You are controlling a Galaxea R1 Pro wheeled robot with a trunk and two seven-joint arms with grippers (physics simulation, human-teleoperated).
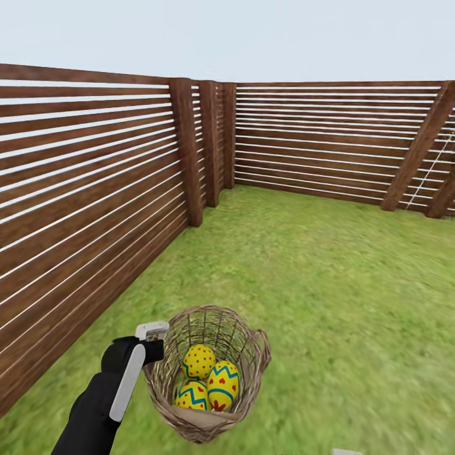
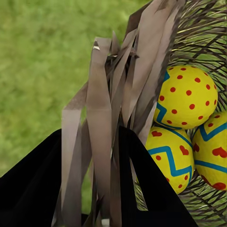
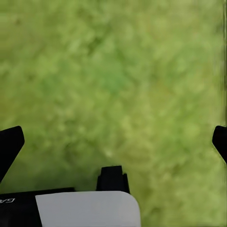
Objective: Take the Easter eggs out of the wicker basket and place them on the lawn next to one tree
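We are in a rendered garden: mottled green lawn [image 1: 303, 265] runs to a brown horizontal-slat wooden fence [image 1: 95, 189] meeting at a corner, pale sky above, and a wicker basket [image 1: 208, 417] of painted Easter eggs [image 1: 212, 382] beside our left jaws.

the left gripper's [image 2: 101, 189] fingertips are hidden behind the wicker basket's [image 1: 253, 373] rim strips in the left wrist view, so its hold on the rim cannot be read for sure. 1 of the 3 easter eggs [image 1: 191, 396] sits partly behind the other 2 in the head view. the right gripper's [image 3: 113, 137] fingers [image 3: 9, 144] are cut off by the right wrist picture's edges. the fence [image 1: 88, 189] runs past the head view's edges. the lawn [image 3: 118, 80] is blurred there.
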